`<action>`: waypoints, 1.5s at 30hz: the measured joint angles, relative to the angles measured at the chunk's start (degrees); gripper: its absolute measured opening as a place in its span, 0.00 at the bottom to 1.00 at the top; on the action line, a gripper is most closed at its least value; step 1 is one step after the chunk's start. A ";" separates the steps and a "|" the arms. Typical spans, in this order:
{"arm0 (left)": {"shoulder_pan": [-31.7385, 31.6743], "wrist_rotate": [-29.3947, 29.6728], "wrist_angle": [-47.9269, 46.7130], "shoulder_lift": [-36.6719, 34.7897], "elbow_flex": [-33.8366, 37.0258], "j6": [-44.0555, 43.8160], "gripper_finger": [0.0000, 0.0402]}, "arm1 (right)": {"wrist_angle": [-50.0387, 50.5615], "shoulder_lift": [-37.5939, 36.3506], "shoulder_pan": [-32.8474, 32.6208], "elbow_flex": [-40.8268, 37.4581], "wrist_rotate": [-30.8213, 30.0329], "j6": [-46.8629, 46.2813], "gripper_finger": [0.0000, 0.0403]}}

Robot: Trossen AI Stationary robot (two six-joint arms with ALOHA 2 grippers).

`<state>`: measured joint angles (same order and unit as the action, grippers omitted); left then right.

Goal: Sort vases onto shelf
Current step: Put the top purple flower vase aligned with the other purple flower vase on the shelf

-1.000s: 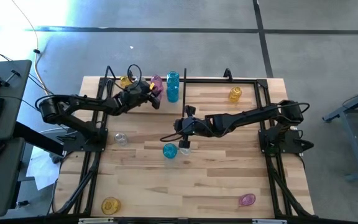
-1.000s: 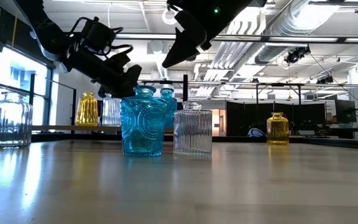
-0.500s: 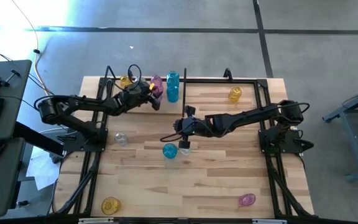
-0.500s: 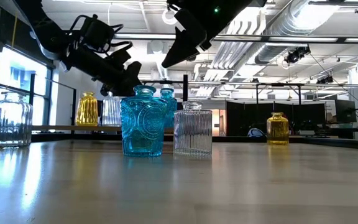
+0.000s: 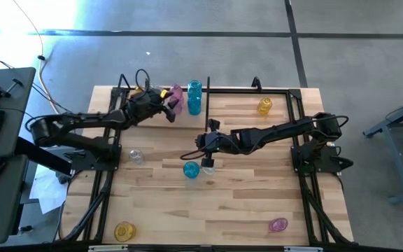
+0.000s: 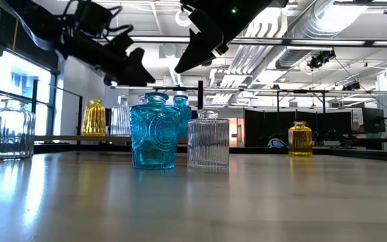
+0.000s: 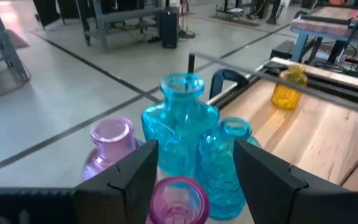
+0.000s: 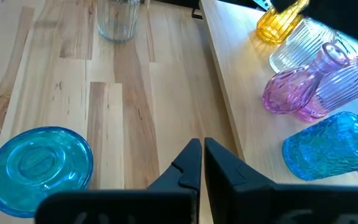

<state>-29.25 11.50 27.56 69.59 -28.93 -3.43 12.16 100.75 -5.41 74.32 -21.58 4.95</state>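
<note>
pale wood table [image 5: 243, 203], grey floor [image 5: 187, 49], left gripper [image 7: 194, 171] spread above pink vase [image 7: 178, 200], right gripper [image 8: 201, 163] pressed together

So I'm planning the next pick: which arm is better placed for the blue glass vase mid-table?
Right. The right gripper hangs beside the blue glass vase; the left gripper is at the shelf.

A pale wood plank table [image 5: 243, 203] fills the frame's centre, with a black rod shelf [image 5: 285, 89] along its upper edge. On the shelf: pink vases [image 5: 176, 94] and teal vases [image 5: 194, 96] upper centre, a yellow vase [image 5: 264, 106] upper right. On the table: a clear jar [image 5: 136, 155] at left, a teal jar [image 5: 191, 169] at centre, a yellow vase [image 5: 124, 230] lower left, and a pink vase [image 5: 278, 225] lower right.
</note>
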 joint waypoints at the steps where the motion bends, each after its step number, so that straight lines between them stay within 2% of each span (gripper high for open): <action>1: 0.33 0.10 -1.22 -1.55 0.00 0.11 0.49 | 0.00 0.00 0.00 0.00 0.00 0.02 0.00; 6: 4.28 2.68 -7.20 -8.02 0.00 2.17 0.48 | 0.00 0.00 0.00 0.00 0.00 0.01 0.00; 9: 6.31 7.00 -7.77 -8.88 0.00 4.80 0.43 | 0.00 0.00 0.00 0.00 0.00 0.02 0.00; 12: 6.77 7.57 -9.11 -8.80 0.00 4.99 0.38 | 0.00 0.00 0.00 0.00 0.19 0.02 0.00; 17: 9.32 4.62 -12.09 -8.77 1.17 0.48 0.25 | 0.23 0.00 -0.54 0.00 0.24 0.04 0.00; 22: 12.25 6.21 -6.17 -7.99 8.29 -5.50 0.06 | 1.68 -0.02 -0.74 0.00 0.39 0.02 0.00; 24: 12.05 6.39 -2.51 -6.66 11.15 -7.75 0.02 | 1.92 -0.02 -0.72 0.00 0.38 0.02 0.00; 28: 11.09 6.54 3.78 -2.01 12.83 -8.95 0.02 | 1.69 -0.02 -0.65 0.00 0.37 0.14 0.00; 36: 7.79 5.14 9.95 8.60 11.57 -9.02 0.00 | 1.33 -0.02 -0.59 0.00 0.37 0.05 0.00; 45: 4.66 4.06 10.80 12.32 10.36 -9.00 0.00 | 1.36 -0.02 -0.59 0.00 0.35 0.04 0.00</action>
<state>-24.59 15.57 38.36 81.91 -18.57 -12.43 13.52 100.73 -6.00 74.32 -21.23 4.99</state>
